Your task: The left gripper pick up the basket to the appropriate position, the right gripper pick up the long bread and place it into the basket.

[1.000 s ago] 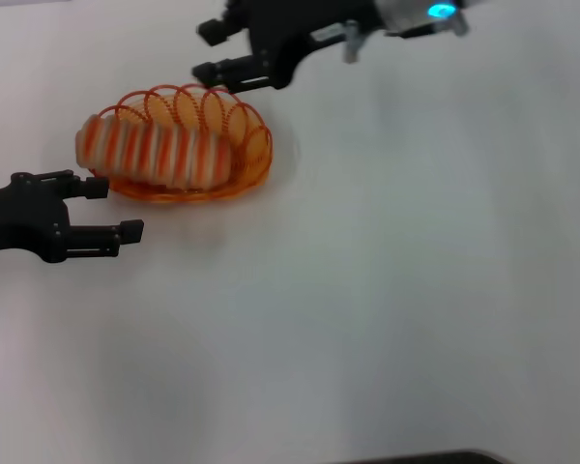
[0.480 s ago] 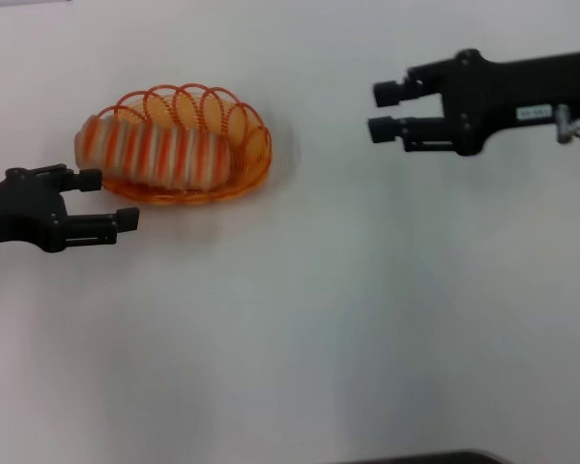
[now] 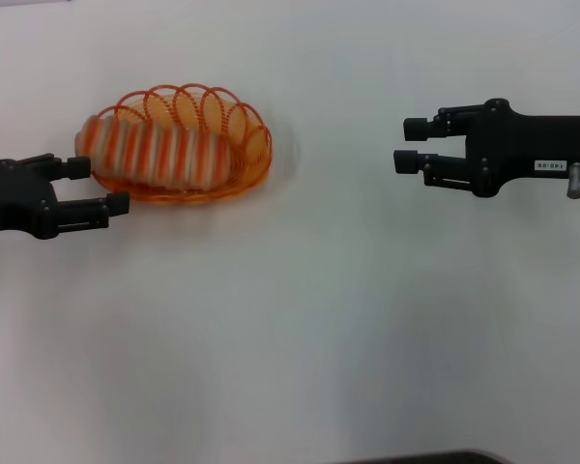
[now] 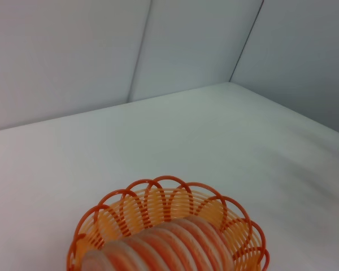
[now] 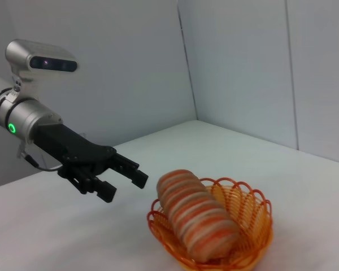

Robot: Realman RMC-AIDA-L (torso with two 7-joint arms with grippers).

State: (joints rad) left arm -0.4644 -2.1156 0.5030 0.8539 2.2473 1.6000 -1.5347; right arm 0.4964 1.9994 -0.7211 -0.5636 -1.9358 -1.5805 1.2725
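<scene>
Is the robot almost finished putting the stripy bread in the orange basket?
Yes, it looks finished. The long bread already lies inside the basket, which sits on the white table. Nothing is in hand: the right end effector is open and empty, well off to the right of the basket, and the left end effector is open beside the basket's left end, gripping nothing. Nothing of the job looks left.
</scene>
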